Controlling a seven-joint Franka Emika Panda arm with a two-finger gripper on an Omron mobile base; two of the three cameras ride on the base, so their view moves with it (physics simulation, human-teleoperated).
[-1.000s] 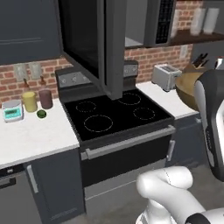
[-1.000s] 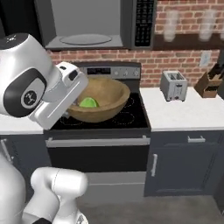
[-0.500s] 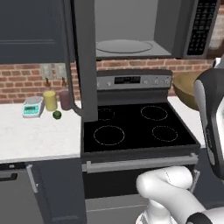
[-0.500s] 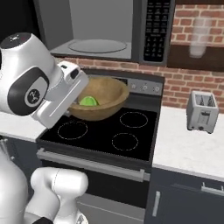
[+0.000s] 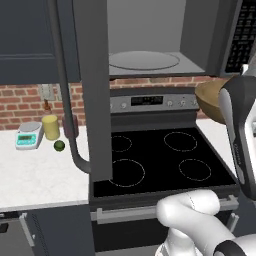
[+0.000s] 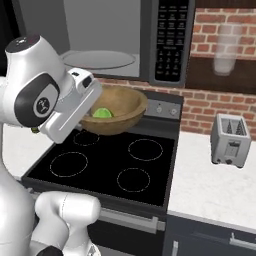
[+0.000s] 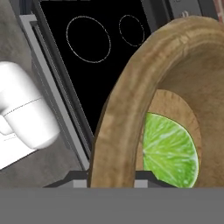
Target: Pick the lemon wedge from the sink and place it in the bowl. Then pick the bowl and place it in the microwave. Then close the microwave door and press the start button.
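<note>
Gripper point(image 7: 111, 177) state: we judge the jaws pinched on the rim of the bowl point(image 6: 117, 107), since the hand view shows the wooden wall rising directly between the two dark finger tips, one tip outside the wall and one inside; the contact faces themselves sit too low in that view for us to confirm. In the right base view the bowl hangs clear above the rear left part of the black cooktop point(image 6: 110, 167), just below the open microwave point(image 6: 100, 37), whose glass turntable point(image 5: 144, 60) lies slightly higher than the bowl rim. The lemon wedge point(image 7: 170, 151) rests on the bowl floor, cut face up, near the gripped side. We expect the bowl to handle as a stiff, light wooden shell; a single-edge pinch leaves most of its width cantilevered, so it may pivot about the fingers if swung sharply. We expect the wedge to be small, light and wet on its cut face, so it is free to slide once the floor tilts. We therefore advise keeping the rim level during insertion. The microwave door point(image 5: 92, 90) stands swung out to the left, its bar handle point(image 5: 65, 100) facing the room. The button panel point(image 6: 171, 37) sits to the right of the cavity.
</note>
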